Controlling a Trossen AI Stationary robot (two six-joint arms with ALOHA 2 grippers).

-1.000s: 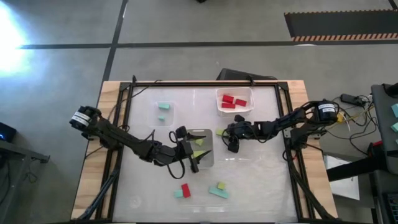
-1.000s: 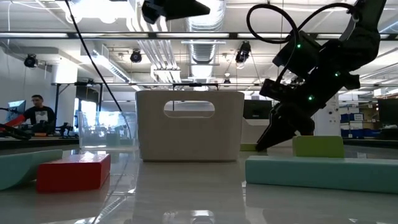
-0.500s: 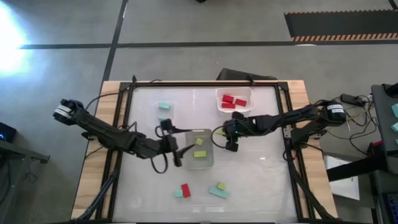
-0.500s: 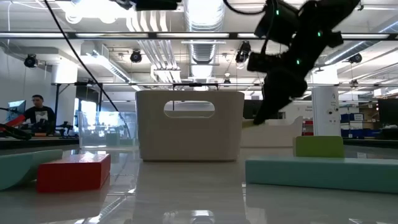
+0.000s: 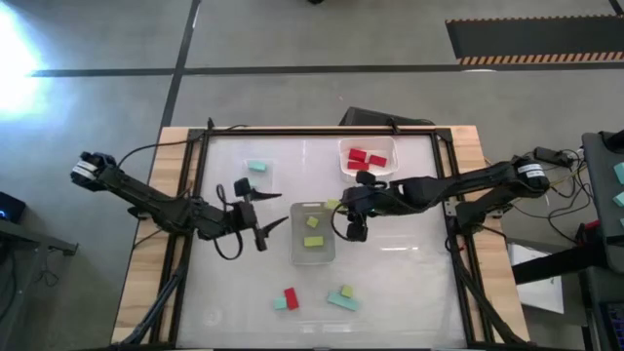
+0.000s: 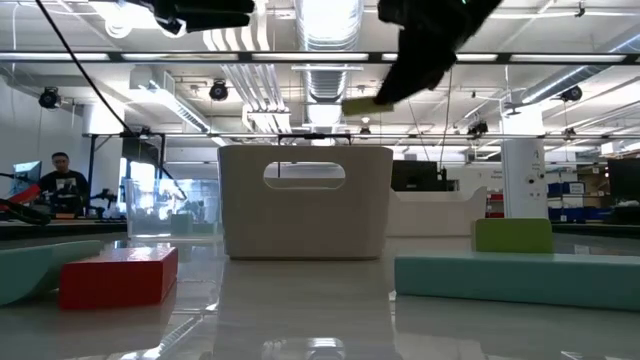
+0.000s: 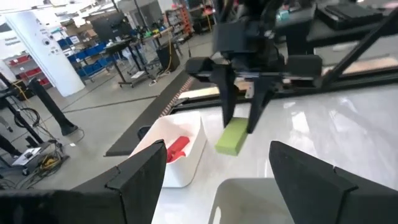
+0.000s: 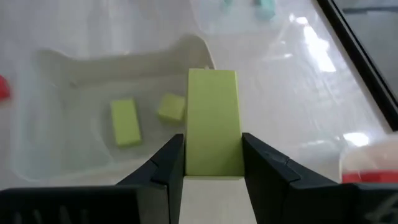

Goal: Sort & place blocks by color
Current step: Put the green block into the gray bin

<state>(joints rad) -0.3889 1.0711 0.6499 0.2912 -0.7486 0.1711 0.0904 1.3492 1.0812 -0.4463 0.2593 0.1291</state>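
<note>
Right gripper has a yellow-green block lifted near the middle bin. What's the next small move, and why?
Probably carry it a little further over the middle grey bin, then open. The right gripper is shut on the yellow-green block, held just short of the bin's rim, and two yellow-green blocks already lie inside. The left gripper waits open beside the bin.
</note>
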